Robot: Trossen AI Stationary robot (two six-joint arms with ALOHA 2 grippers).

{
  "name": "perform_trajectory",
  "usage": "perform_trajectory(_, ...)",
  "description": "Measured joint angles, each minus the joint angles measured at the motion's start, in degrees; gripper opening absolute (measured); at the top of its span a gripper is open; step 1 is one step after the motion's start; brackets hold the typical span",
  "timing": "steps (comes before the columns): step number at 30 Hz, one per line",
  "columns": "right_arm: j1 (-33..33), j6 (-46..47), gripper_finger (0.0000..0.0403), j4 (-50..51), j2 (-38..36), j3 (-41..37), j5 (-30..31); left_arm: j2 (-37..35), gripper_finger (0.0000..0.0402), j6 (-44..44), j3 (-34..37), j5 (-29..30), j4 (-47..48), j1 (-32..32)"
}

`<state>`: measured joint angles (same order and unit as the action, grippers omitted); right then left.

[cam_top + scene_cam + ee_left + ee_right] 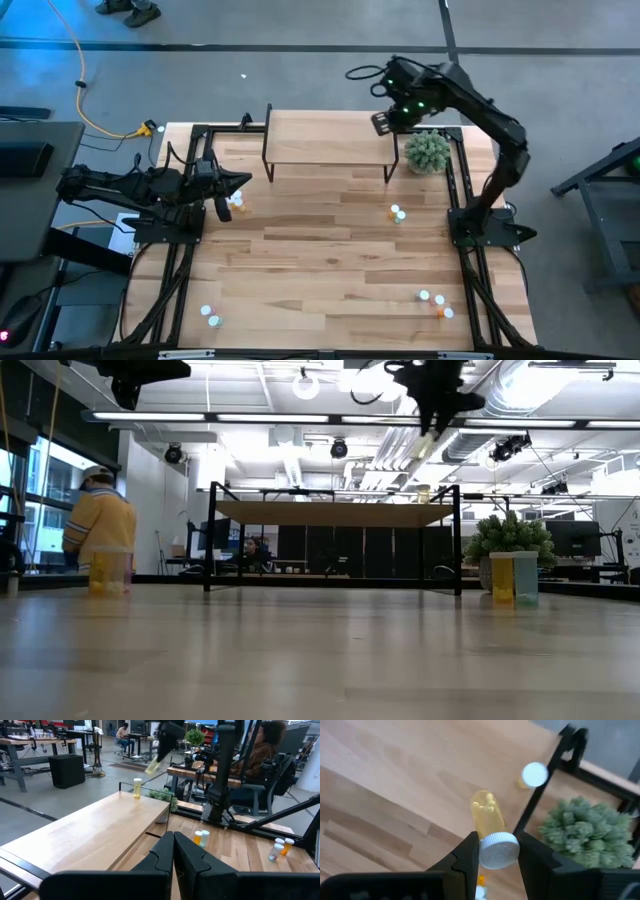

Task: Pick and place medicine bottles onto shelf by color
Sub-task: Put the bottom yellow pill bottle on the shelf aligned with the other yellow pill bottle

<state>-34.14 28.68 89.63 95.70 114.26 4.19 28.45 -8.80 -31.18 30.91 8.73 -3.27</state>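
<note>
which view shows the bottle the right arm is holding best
The right wrist view: the yellow bottle fills it, gripped at its white cap by the right end effector. The left wrist view shows it small and tilted; the low view barely; the high view hides it.
</note>
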Motion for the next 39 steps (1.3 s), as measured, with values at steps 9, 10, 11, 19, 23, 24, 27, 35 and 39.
perform_trajectory(9,-2.58,2.56,0.0099,-1.02,-8.22,-11.89,-6.76,0.0,0.0,-1.18,0.0,1.95,0.0,0.0)
perform_trajectory(10,-2.17,2.55,0.0099,-0.94,-7.75,-11.08,-7.27,0.0,0.0,-1.5,0.0,2.1,0.0,0.0)
perform_trajectory(11,-1.81,2.56,0.0099,-1.04,-7.16,-10.19,-7.3,0.0,0.0,-1.55,0.0,2.3,0.0,0.01)
perform_trajectory(19,-1.65,2.28,0.0099,0.54,1.7,-4.21,-2.52,0.0,0.0,-1.99,0.0,2.33,0.0,0.0)
perform_trajectory(23,-1.86,2.96,0.0099,0.56,5.34,-4.46,-1.21,0.0,0.0,-1.99,0.0,2.6,0.02,0.0)
perform_trajectory(24,-1.86,3.05,0.0099,0.33,6.1,-4.46,-1.19,0.0,0.0,-2.01,0.0,2.57,0.02,0.0)
perform_trajectory(27,-1.86,3.03,0.0099,0.34,7.76,-4.46,-0.32,0.0,0.0,-1.99,0.0,2.47,0.02,0.0)
perform_trajectory(35,-2.26,7.09,0.0099,0.39,8.48,-4.46,2.88,0.0,0.0,-2.08,0.0,2.34,0.02,0.01)
perform_trajectory(39,-3.32,7.42,0.0099,0.39,8.76,-4.46,0.78,0.0,0.0,-2.08,0.0,2.32,0.02,0.0)
